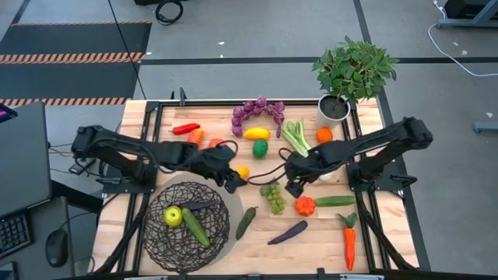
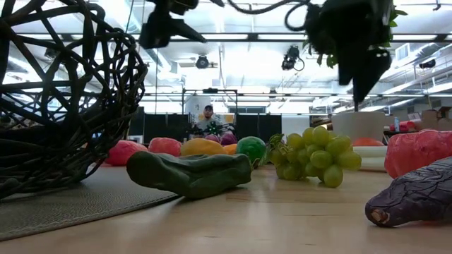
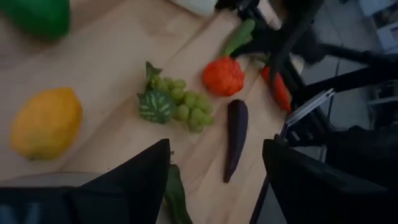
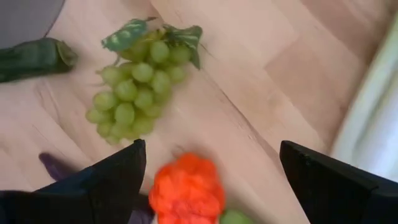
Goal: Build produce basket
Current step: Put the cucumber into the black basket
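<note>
One camera looks straight down on the whole table (image 1: 327,241). A second sits at tabletop level, facing the room. Two wrist cameras look down closely — both share the green grapes (image 3: 186,106) and orange pepper (image 4: 186,190), seen in all views.

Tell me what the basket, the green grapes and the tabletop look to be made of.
Basket: dark criss-crossing twigs or vine, probably wood, matte; you can see straight through the mesh.
Green grapes: likely moulded plastic or rubber; uniform smooth beads with a soft sheen and stiff-looking leaves.
Tabletop: pale wood planks, by the visible grain and seams, with a low-gloss finish.
</note>
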`<action>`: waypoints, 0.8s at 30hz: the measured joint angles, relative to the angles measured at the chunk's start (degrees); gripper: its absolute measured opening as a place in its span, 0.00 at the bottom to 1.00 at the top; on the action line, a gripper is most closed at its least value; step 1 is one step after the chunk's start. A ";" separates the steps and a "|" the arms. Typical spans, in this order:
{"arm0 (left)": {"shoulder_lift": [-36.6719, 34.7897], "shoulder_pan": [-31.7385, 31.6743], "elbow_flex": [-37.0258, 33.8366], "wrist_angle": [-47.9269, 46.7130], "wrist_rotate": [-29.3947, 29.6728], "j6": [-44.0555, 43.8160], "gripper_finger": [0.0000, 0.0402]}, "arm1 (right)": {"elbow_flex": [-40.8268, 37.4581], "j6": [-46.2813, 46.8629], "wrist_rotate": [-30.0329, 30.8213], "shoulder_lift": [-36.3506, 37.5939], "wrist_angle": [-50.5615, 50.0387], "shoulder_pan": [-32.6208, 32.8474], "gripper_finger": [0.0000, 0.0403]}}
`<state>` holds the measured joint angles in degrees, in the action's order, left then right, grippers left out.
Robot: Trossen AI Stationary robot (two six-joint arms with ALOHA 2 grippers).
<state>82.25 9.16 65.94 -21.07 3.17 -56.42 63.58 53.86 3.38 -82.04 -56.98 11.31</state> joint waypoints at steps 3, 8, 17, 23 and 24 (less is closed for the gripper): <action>4.00 0.91 2.26 0.19 -0.04 0.29 0.62 | -2.13 0.30 -0.04 3.74 -1.66 0.06 0.92; 9.26 0.85 5.07 -1.86 -0.61 0.63 0.61 | -7.54 4.91 -0.46 10.07 -1.26 1.56 0.92; 15.50 -0.75 8.16 -2.02 -7.03 1.78 0.60 | -16.54 18.55 -1.98 18.57 -1.06 8.59 0.92; 17.39 -0.90 9.67 -2.33 -7.22 3.51 0.60 | -19.52 27.68 -1.99 19.05 4.37 14.00 0.92; 17.39 -0.96 9.69 -2.40 -7.21 3.53 0.60 | -19.96 28.41 -2.01 18.61 5.09 14.72 0.92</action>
<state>99.65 8.19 75.63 -23.47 -4.04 -52.89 43.62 82.27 1.37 -63.43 -51.89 26.04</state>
